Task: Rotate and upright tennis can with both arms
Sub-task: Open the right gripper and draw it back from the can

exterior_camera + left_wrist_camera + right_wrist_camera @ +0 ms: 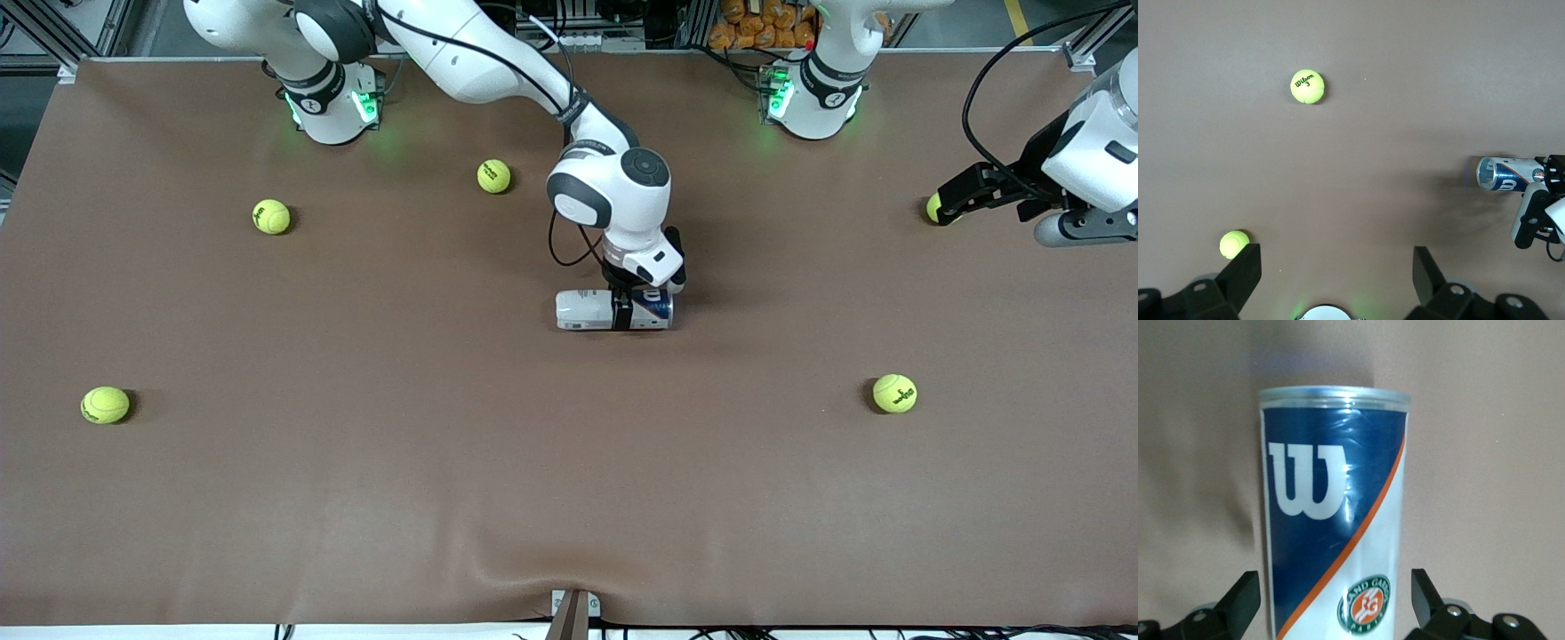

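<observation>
Brown matting covers the whole desk (356,498), and the tennis can (587,310) lies on its side near the middle, long axis running toward the two arms' ends of the desk, with its silvery rim toward the left arm's end. The right end effector (633,313) is down over the can about midway along it, fingers (1238,603) spread to either side of the label with visible gaps, not yet pinching. The left end effector (956,213) waits spread over the desk at the left arm's end, above a tennis ball (933,208). I judge the can light, stiff but thin-walled, and glossy, so it may roll or slip; a firm grip across the mid-body looks safest.
</observation>
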`<action>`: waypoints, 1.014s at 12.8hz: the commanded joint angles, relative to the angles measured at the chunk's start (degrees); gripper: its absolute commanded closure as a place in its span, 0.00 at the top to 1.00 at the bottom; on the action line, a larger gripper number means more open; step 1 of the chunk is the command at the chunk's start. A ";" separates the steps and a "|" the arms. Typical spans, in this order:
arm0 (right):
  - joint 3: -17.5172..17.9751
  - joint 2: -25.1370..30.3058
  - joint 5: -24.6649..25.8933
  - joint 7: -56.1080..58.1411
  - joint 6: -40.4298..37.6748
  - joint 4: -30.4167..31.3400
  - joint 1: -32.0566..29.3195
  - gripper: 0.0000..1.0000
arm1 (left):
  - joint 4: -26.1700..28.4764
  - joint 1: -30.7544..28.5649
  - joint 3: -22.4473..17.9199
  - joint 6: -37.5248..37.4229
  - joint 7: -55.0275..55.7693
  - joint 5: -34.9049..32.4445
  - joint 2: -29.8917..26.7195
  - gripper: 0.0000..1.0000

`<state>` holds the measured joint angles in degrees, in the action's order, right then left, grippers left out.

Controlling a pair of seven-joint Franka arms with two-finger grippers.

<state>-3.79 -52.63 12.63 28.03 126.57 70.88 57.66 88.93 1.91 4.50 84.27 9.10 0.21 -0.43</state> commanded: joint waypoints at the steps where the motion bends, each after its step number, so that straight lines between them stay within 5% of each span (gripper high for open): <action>1: 0.54 2.18 0.02 0.62 -3.51 0.40 0.43 1.00 | -0.60 -0.41 0.16 -0.07 -1.02 -0.39 0.17 1.00; 8: 1.42 8.41 -2.53 0.54 -7.91 0.58 -1.05 1.00 | -0.51 -0.68 0.07 -0.16 -1.02 -0.39 0.08 1.00; 13: 1.33 14.13 -2.53 0.53 -9.50 0.84 -10.35 1.00 | -0.16 -0.59 0.07 -0.25 -1.02 -0.39 0.00 1.00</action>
<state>-3.29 -41.30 11.35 27.97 117.64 70.27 51.35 88.97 1.48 4.44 84.27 9.10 0.21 -0.43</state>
